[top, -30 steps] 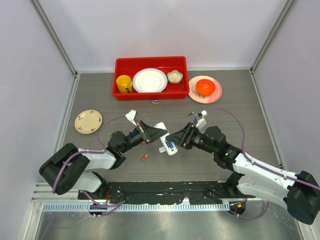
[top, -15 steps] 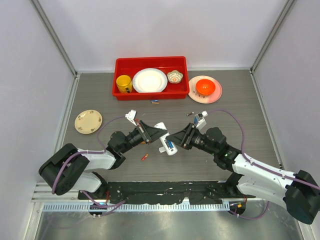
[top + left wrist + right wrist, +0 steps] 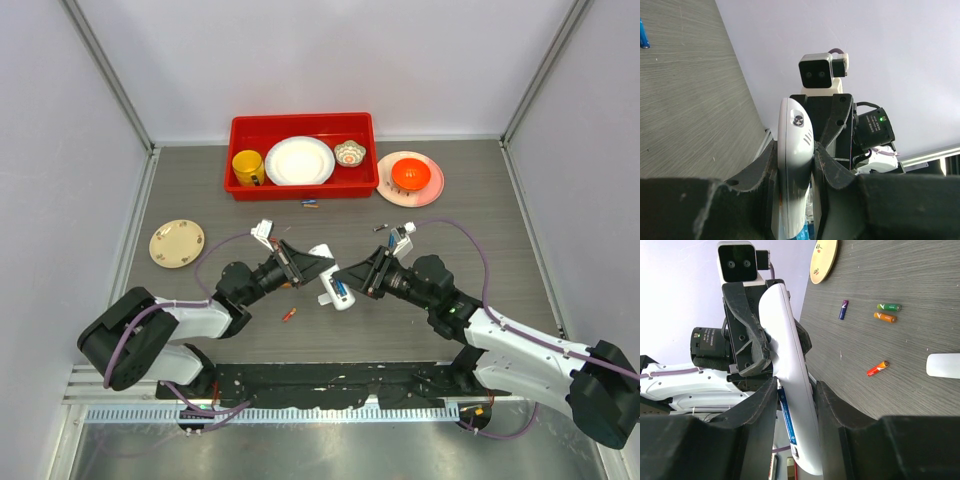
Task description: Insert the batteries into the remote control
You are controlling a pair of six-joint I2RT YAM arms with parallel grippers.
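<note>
The remote control (image 3: 329, 277) is a slim white oblong held in the air between my two arms at mid table. A blue battery (image 3: 341, 291) lies in its slot. My left gripper (image 3: 313, 268) is shut on one end of it, and in the left wrist view (image 3: 795, 150) the remote (image 3: 792, 135) stands between both fingers. My right gripper (image 3: 352, 277) is shut on the other end. In the right wrist view (image 3: 796, 387) one finger (image 3: 757, 405) bears on the blue battery (image 3: 786, 417) and the other on the remote's (image 3: 785, 340) back. A red battery (image 3: 288, 314) lies on the table.
Loose batteries lie on the table: purple (image 3: 842, 309), green (image 3: 888, 307), orange (image 3: 884, 317), red-orange (image 3: 877, 368). A flat white cover piece (image 3: 942, 365) lies near them. A red tray (image 3: 236, 183) with dishes, a pink plate (image 3: 430, 190) and a beige plate (image 3: 176, 243) stand at the back and left.
</note>
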